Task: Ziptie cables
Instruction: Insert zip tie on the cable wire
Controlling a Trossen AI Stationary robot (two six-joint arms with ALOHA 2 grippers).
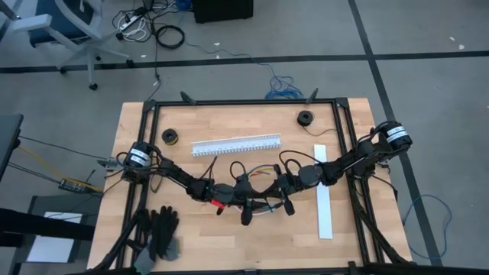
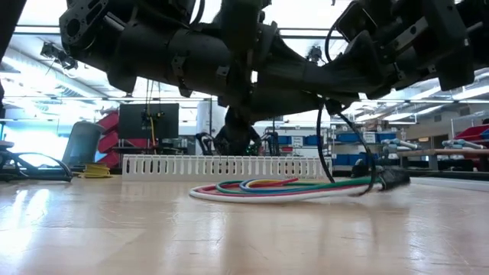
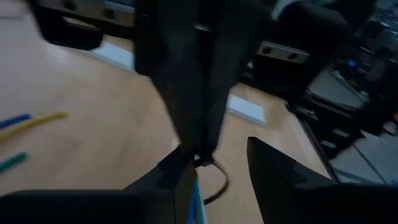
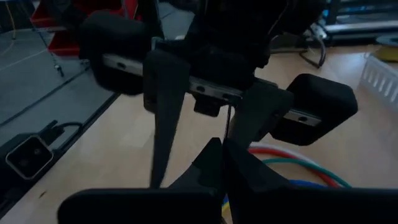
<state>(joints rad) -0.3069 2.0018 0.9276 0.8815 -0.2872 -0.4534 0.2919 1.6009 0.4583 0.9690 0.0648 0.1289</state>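
Grey floor (image 1: pixel 428 84) crossed by dark lines; office chair (image 1: pixel 65 27) at upper left, power strip (image 1: pixel 131 25) nearby. Low view: monitor (image 2: pixel 148 121) at left, shelving (image 2: pixel 428 145) at right, bright ceiling lighting.

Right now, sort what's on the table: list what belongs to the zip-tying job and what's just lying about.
Job:
- the cables, a coloured bundle at mid table
- left gripper, over the bundle, fingers apart
- right gripper, shut, beside it

Lying about:
- white slotted channel
- white strip
- two black rolls
- black gloves
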